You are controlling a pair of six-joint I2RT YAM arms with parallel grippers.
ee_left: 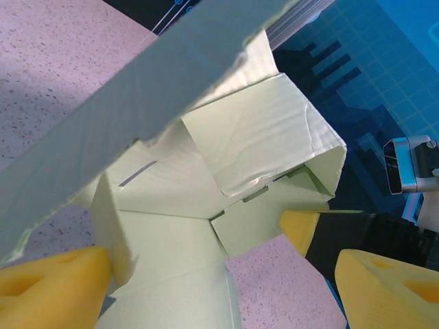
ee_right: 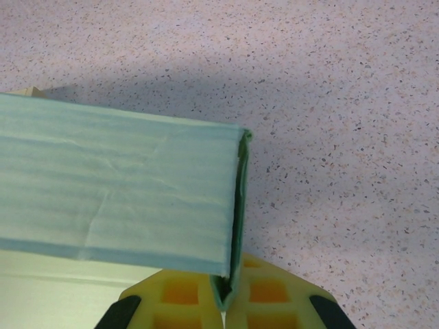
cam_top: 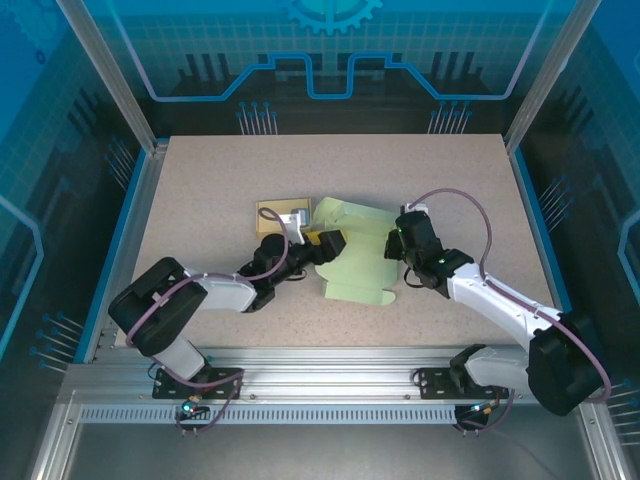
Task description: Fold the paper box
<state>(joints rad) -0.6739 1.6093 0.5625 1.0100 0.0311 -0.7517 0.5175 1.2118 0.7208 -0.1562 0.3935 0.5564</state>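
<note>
Right fingers (ee_right: 180,293) pinch shut on a raised edge of the thin, light, easily creased green box (cam_top: 358,262) lying half-folded on the counter (cam_top: 200,180), while left fingers (ee_left: 48,288) stand wide open around a flap, probably best gripped near its crease.

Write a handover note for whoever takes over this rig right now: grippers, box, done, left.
Right gripper: jaws shut on a folded edge of the paper box.
Left gripper: jaws open, straddling the box's left side, nothing clamped.
Box: middle of the table, between the two arms.
Done: some panels creased and raised.
Left: much of it lies spread out; raise the walls and close it.
</note>
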